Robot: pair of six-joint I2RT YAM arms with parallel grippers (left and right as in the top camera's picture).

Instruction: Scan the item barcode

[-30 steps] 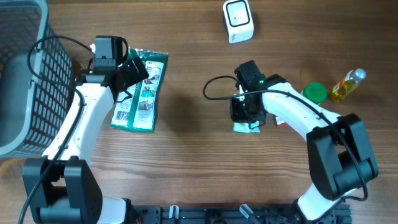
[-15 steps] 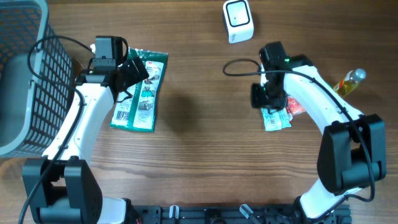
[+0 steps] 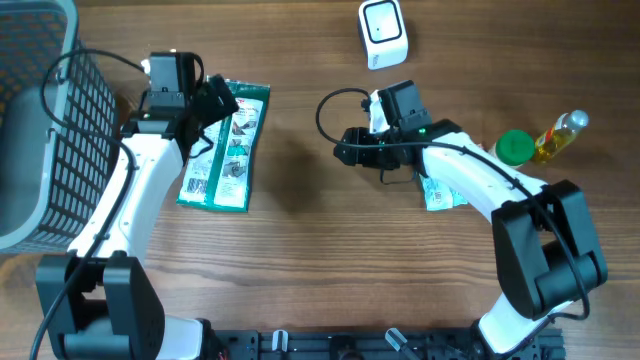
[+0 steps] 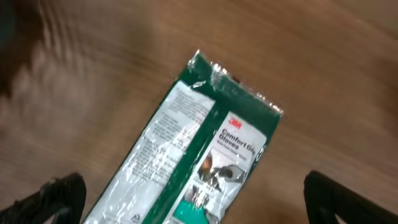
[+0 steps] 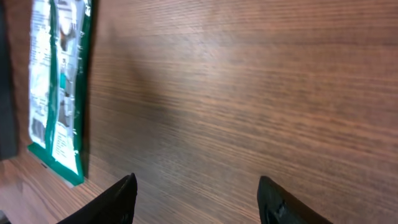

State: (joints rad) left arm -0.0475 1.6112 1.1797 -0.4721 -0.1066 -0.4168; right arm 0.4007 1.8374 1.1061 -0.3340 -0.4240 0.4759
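Wood-grain surface (image 3: 300,250) fills every view, brown & bare btw the two arms.

We start w/ the left tool (image 3: 213,104). Its fingers are spread wide w/ nothing pinched, and it hangs over the upper-left part of the glove pack (image 3: 228,150). In the left wrist view we see only two dark, blurred fingertips (image 4: 59,193) in the bottom corners. The pack lies diagonally btw them w/ green edges, clear film & the printed side up. We can read "Comfort" & "Gloves" on it. The tips don't touch it.

The right tool (image 3: 347,152) sits near ctr of the overhead frame, pointing to frame left. Its fingers (image 5: 121,199) are apart & empty, w/ only bare wood btw them in the right wrist view. That view has the glove pack far off at upper left.

Behind the right tool, right of ctr, a small pack (image 3: 443,192) lies flat, partly under the right forearm & apart from the fingers.

Further out:
- The white scanner (image 3: 382,32) stands at top ctr, well apart from both packs.
- A green cap (image 3: 514,147) & a yellow bottle (image 3: 558,135) sit side by side at frame right.
- A grey basket (image 3: 40,120) takes the upper left, just beside the left arm.
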